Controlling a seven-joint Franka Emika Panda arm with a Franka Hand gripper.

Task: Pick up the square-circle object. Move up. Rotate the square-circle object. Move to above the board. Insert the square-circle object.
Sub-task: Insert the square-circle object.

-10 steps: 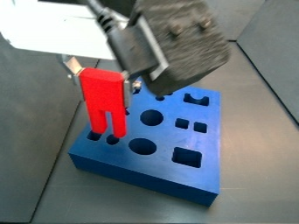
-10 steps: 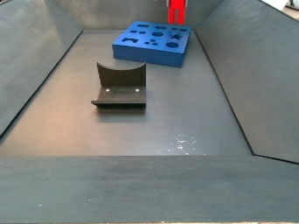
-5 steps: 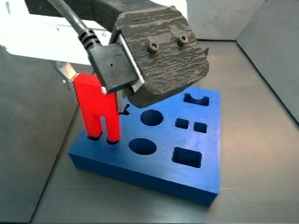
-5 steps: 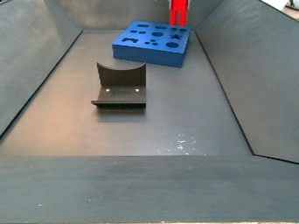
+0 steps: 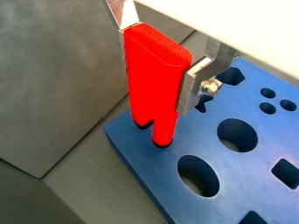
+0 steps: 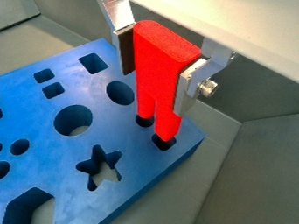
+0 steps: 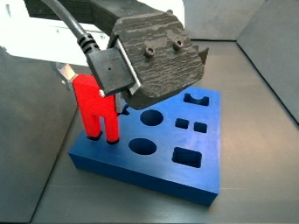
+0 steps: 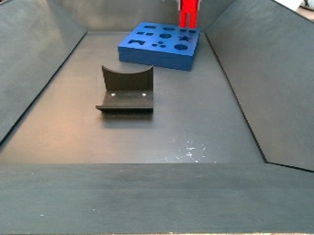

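The square-circle object (image 5: 155, 83) is a bright red block with two legs, standing upright between the silver fingers (image 5: 198, 77) of my gripper (image 5: 160, 52), which is shut on it. Both wrist views show the leg tips just over two small holes by a corner of the blue board (image 5: 233, 175). Seen closer, the object (image 6: 158, 74) sits in the gripper (image 6: 158, 61) near the board's (image 6: 59, 166) edge, beside a star cut-out. In a side view the object (image 7: 93, 109) is just above the board (image 7: 176, 171), with the gripper (image 7: 91, 83) largely hidden behind the wrist housing.
The dark fixture (image 8: 125, 90) stands mid-floor, in front of the board (image 8: 160, 46), with the red object (image 8: 188, 11) at the board's far right corner. Grey sloped bin walls (image 8: 37, 83) surround the floor. A black cable (image 7: 82, 35) runs to the wrist.
The gripper has come down with the red object; its legs, earlier just above the board's corner, are now right over the two small holes.
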